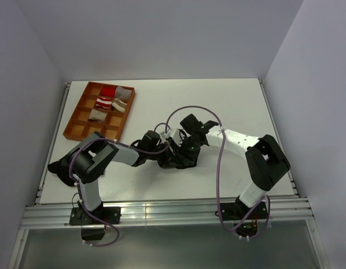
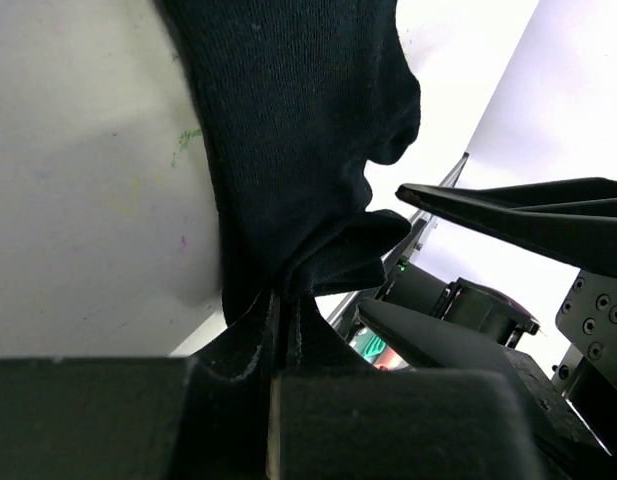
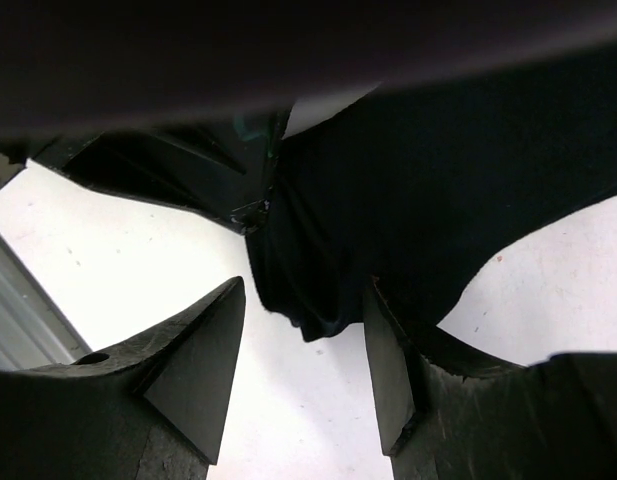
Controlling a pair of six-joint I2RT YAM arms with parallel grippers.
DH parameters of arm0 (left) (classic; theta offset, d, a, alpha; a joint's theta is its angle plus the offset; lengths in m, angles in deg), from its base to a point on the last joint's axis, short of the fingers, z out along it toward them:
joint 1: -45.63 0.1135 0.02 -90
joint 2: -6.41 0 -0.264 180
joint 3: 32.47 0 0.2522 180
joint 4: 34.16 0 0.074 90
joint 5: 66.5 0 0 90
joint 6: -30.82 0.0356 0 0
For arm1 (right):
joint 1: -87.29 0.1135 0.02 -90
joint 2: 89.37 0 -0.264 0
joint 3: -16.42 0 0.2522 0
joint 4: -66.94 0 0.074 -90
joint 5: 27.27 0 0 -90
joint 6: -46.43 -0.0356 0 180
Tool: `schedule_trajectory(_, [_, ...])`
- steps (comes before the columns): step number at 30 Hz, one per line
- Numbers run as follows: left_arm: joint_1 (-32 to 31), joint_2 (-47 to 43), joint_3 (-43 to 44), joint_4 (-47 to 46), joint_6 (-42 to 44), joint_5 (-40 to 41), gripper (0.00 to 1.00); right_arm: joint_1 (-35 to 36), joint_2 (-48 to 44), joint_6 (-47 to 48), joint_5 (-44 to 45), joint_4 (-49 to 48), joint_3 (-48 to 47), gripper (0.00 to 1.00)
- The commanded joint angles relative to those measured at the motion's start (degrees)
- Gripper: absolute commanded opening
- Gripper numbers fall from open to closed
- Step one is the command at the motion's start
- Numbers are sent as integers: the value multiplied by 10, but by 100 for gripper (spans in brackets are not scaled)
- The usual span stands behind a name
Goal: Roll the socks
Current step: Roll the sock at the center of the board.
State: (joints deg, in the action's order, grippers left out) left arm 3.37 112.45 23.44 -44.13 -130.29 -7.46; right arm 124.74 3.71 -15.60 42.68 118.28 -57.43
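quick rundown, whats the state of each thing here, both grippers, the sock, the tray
left gripper, shut, pinching the edge of the black sock
right gripper, open, a fold of the black sock between its fingers, not clamped
black sock, unrolled, bunched where it is pinched
tray, some compartments hold rolled bundles, the near ones empty

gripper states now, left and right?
Left gripper: shut on the plain black fabric sock.
Right gripper: open, with an edge of that sock between its fingers, not clamped.
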Motion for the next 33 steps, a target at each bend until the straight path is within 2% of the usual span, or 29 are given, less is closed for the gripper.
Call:
schedule_trajectory(1, [-3, 6, 11, -26, -10, -16, 0, 6, -4, 2, 24, -22, 2, 58])
schedule_trajectory(14, [-1, 15, 19, -26, -15, -13, 0, 5, 2, 10, 37, -30, 25, 57])
schedule_trajectory(20, [0, 15, 12, -30, -17, -5, 0, 1, 20, -1, 24, -18, 6, 39])
schedule_trajectory(21, [0, 14, 10, -34, -17, -3, 0, 1, 23, -1, 24, -16, 3, 30])
schedule_trajectory(24, [0, 5, 7, -33, -12, 4, 0, -4, 36, -6, 9, -2, -7, 16])
schedule_trajectory(25, [-1, 1, 7, -28, -8, 12, 1, -8, 45, -8, -4, 9, -12, 14])
schedule_trajectory(28, [-3, -20, 1, -16, 9, 50, 11, -33, 77, -11, -45, 47, -38, 11])
schedule_trajectory(29, [-4, -26, 0, -13, 21, 60, 18, -42, 87, -10, -57, 57, -54, 11])
schedule_trajectory(33, [-14, -66, -16, 2, 48, 120, 30, -79, 136, -2, -96, 106, -83, 10])
